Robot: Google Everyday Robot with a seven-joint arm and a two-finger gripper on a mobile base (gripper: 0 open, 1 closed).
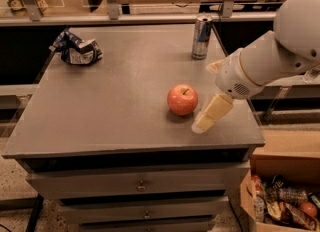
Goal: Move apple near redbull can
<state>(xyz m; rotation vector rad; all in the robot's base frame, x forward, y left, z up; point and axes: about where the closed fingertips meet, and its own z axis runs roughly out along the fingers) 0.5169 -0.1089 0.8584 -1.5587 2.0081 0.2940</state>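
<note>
A round red-orange apple [182,99] with a short stem sits on the grey table [110,106], right of its middle. The redbull can [201,37], slim, silver and blue, stands upright near the table's far right edge, well behind the apple. My gripper [204,97] reaches in from the right on a white arm [270,56] and hovers just right of the apple, apart from it. Its cream fingers [212,113] are spread open and hold nothing.
A crumpled blue-and-white foil snack bag [76,48] lies at the table's far left. Drawers [140,186] sit under the tabletop. A cardboard box [285,196] of wrappers and bottles stands on the floor at the lower right. A shelf with railings runs behind the table.
</note>
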